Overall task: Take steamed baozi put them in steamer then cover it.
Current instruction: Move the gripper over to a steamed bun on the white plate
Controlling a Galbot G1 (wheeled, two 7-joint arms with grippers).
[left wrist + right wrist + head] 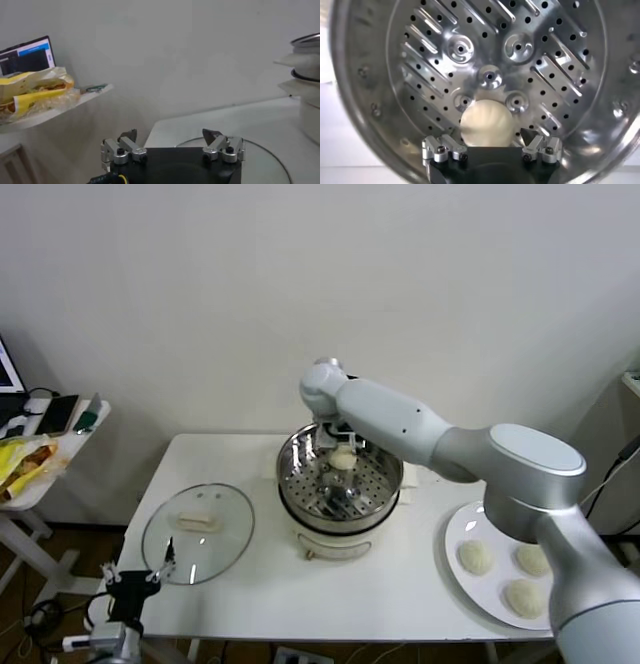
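Note:
The steamer [290, 484] stands mid-table on its white cooker base [335, 542]. My right gripper [340, 446] hangs over it, open. In the right wrist view one baozi [486, 124] sits between the spread fingertips of the right gripper [487, 137], untouched by them, seemingly on the steamer's perforated floor [560, 60]. It also shows in the head view [343, 456]. Three more baozi [475, 557] lie on a white plate [455, 529] at the right. The glass cover [225, 544] lies flat at the left, handle [197, 522] up. My left gripper [135, 579] is open and empty beside it.
A side table [40, 474] with a yellow bag [25, 459] and a laptop stands left of the table. In the left wrist view the left gripper [170, 134] faces the cover's rim [265, 150], with the steamer [307, 50] at the far right.

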